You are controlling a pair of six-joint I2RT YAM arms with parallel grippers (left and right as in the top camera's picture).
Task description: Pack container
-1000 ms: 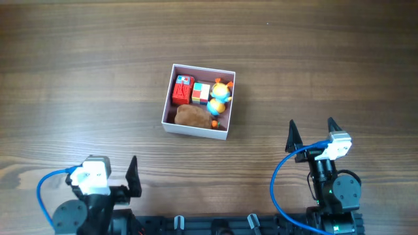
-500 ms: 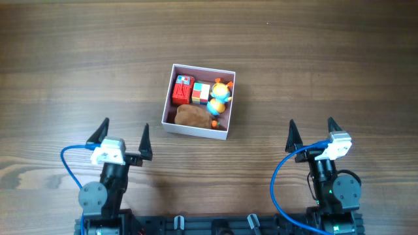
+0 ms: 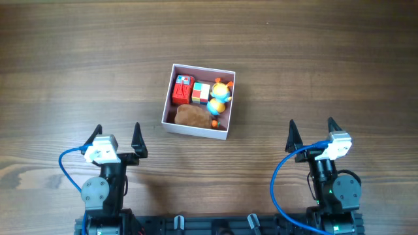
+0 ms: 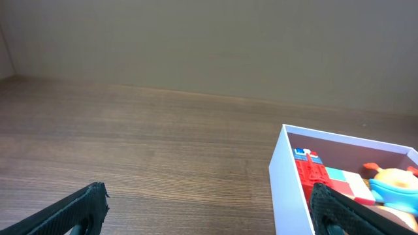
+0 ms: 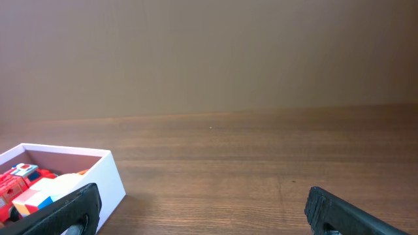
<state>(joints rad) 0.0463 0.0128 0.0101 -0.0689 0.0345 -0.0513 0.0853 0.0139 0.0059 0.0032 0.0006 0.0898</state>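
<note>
Wooden table [image 3: 78, 65], white toy-filled container [image 3: 198, 129]

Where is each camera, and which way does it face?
Overhead: above the table, looking straight down; container central, left gripper and right gripper at bottom.
Left wrist: behind the left gripper, looking forward; own fingertips in bottom corners.
Right wrist: behind the right gripper, looking forward; fingertips likewise.
Shared: all three see the container.

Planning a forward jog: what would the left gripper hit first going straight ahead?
Likely nothing: the left gripper faces bare table, with the container off to its right. Its right finger may pass close to the white wall; depth is unclear.
</note>
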